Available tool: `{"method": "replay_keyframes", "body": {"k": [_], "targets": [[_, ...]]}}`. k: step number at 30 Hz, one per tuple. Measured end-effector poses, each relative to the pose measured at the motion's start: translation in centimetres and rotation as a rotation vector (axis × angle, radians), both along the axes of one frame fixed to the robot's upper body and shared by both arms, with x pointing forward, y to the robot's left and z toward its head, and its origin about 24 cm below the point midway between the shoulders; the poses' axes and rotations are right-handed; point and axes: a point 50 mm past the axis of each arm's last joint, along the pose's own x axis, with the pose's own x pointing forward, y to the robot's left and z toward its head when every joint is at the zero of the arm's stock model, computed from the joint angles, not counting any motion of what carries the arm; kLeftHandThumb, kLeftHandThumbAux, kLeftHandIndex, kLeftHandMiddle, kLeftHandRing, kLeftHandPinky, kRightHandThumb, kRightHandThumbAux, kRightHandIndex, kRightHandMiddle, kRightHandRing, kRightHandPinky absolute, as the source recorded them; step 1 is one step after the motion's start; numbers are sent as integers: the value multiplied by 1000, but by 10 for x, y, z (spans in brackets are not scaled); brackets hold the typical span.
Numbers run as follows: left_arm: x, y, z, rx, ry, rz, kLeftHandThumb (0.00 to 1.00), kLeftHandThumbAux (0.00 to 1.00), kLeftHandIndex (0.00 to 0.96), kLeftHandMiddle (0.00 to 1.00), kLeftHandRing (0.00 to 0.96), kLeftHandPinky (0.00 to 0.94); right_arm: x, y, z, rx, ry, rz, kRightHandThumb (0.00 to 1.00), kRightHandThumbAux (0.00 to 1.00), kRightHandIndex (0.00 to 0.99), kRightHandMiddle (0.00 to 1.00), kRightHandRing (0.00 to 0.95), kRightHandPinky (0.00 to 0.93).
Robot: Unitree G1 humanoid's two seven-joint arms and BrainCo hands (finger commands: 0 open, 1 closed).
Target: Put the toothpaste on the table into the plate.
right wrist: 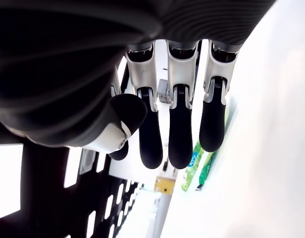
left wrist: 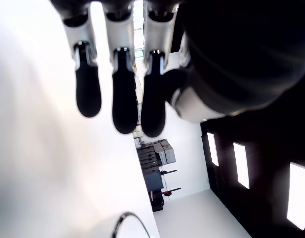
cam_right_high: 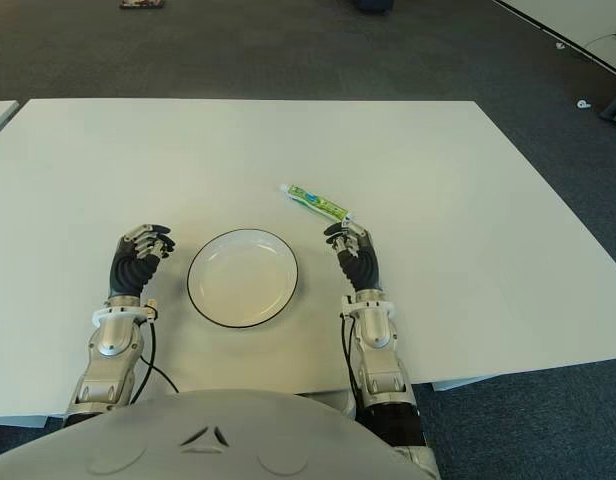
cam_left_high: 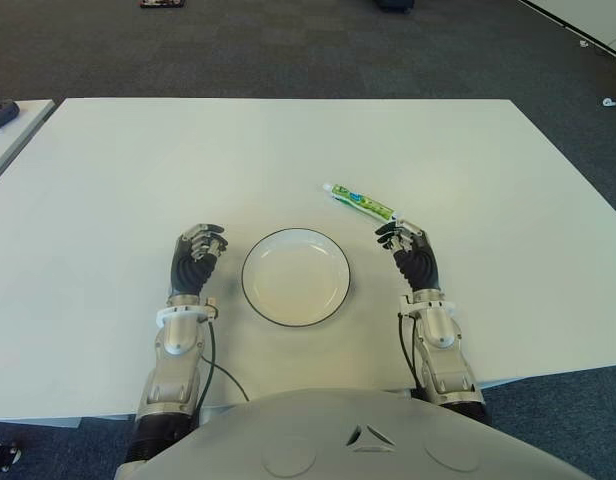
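Observation:
A green and white toothpaste tube (cam_left_high: 360, 201) lies flat on the white table (cam_left_high: 138, 160), behind and to the right of an empty white plate (cam_left_high: 296, 277) with a dark rim. My right hand (cam_left_high: 403, 238) shows just right of the plate, its fingertips a little short of the tube's near end. Its fingers (right wrist: 179, 139) are loosely bent and hold nothing, and the tube (right wrist: 197, 166) shows beyond them. My left hand (cam_left_high: 201, 243) shows to the left of the plate, fingers (left wrist: 124, 99) relaxed and empty, with the plate's rim (left wrist: 127, 218) in its wrist view.
Dark carpet surrounds the table. Another white table (cam_left_high: 18, 125) stands at the far left with a dark object (cam_left_high: 0, 113) on it. A white wall shows at the back right.

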Motion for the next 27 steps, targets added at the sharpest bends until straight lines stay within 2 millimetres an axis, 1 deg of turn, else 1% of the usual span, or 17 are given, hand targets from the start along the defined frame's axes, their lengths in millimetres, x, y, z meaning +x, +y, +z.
{"method": "replay_keyframes", "body": {"k": [1,2,3,5,6,8,9,10,11,13,16,19,23,27], "targets": [[0,0,0,0,-1,0,699,718,429,549,546,500,2,-2,3,-11,-7,9,839,683,416,468,453,418],[1,0,0,0,-1,-1,700,718,430,551,548,504,7,-7,10,-33,-20,32,833,686,400,470,415,376],[1,0,0,0,-2,-2,700,718,430,552,548,505,9,-9,13,-45,-24,44,832,687,396,471,406,367],[2,-1,0,-1,-3,-3,700,718,430,552,550,509,14,-16,21,-74,-30,69,754,704,403,395,355,319],[2,-1,0,-1,-4,-5,700,718,430,552,550,509,17,-18,25,-88,-31,82,717,677,360,364,327,294],[2,-2,0,0,-3,-7,700,718,430,552,551,508,22,-23,32,-122,-30,107,617,599,235,264,237,210],[2,-2,0,1,-2,-8,700,718,430,552,551,507,25,-24,36,-137,-31,118,601,586,213,244,219,193],[2,-2,-1,3,1,-9,700,718,430,552,551,507,28,-25,41,-155,-34,132,575,555,162,202,184,155],[2,-2,-2,4,4,-10,700,718,429,552,552,506,31,-25,45,-170,-41,143,572,531,137,175,157,127],[2,-2,-2,3,8,-12,700,718,429,552,552,505,38,-25,56,-204,-63,163,536,494,69,110,100,79],[2,-4,-3,2,8,-15,700,718,429,551,550,499,50,-23,72,-276,-114,178,527,461,23,62,53,38],[2,-4,-3,-2,7,-11,700,718,429,549,547,498,61,-22,82,-334,-161,172,538,428,7,22,17,12],[2,-5,-3,-7,8,-8,699,718,429,547,546,499,72,-23,84,-377,-178,164,559,389,1,5,4,3],[2,-5,-3,-9,9,-3,699,718,429,546,545,500,81,-24,82,-419,-161,168,589,313,0,1,0,0]]}}
